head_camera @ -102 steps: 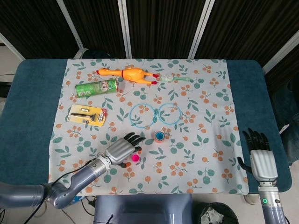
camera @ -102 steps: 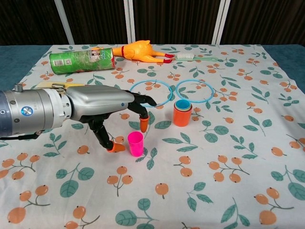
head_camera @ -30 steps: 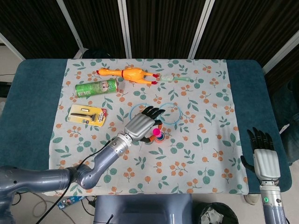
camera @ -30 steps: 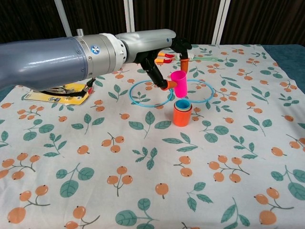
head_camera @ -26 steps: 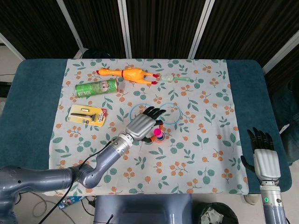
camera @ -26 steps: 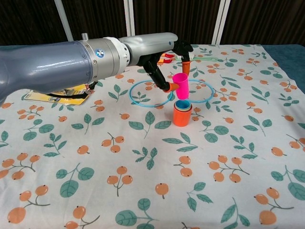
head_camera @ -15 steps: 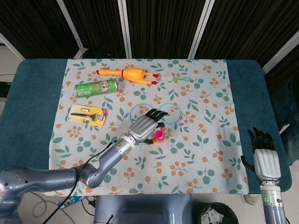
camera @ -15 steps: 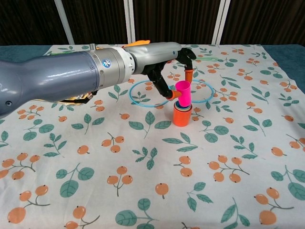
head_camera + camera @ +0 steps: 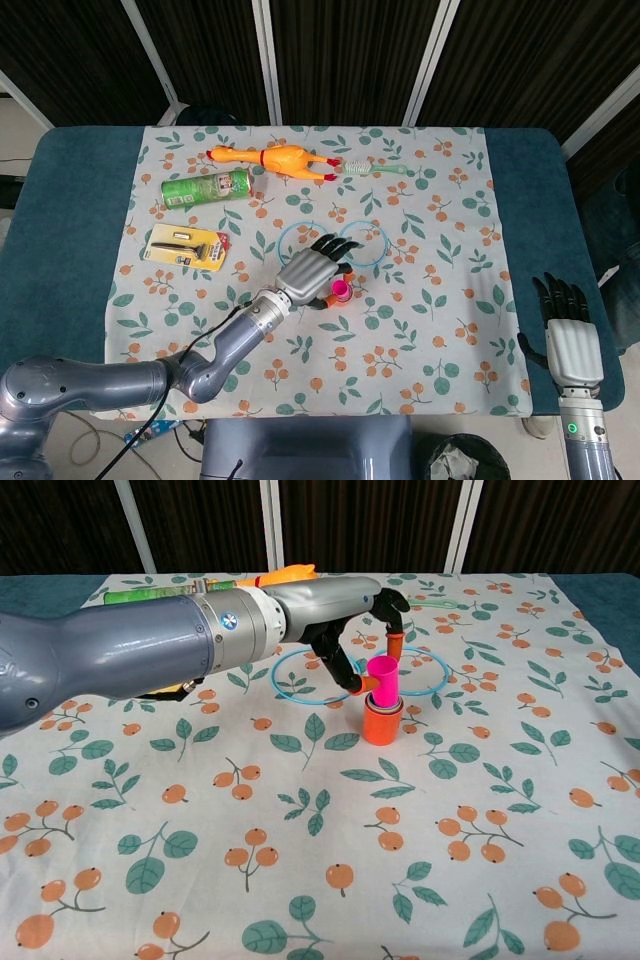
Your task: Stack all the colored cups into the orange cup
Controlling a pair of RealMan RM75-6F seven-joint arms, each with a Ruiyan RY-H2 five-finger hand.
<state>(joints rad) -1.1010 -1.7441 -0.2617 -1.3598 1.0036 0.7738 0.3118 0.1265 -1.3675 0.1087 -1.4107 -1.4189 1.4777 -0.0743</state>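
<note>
Pinching the pink cup (image 9: 382, 679) between thumb and a fingertip, the left robot hand (image 9: 345, 615) holds it upright with its base sunk into the mouth of the orange cup (image 9: 381, 723), which stands on the surface (image 9: 500, 810) just beside two thin blue rings (image 9: 305, 676). That light two-point grip near the rim looks chosen so the cup can drop straight down without the other fingers, which fan out above, knocking the stack. I'd guess it only needs releasing to settle; a blue cup sits beneath it inside the orange one.

Both cups are smooth, glossy plastic, slightly tapered so one nests in the next. The cloth under them is matte, printed with leaves and orange berries. The robot hand's back is brushed grey metal, its fingers black with orange pads.

Far off at the table's edge, the right robot hand (image 9: 574, 340) rests idle, fingers straight, slightly apart and holding nothing.
</note>
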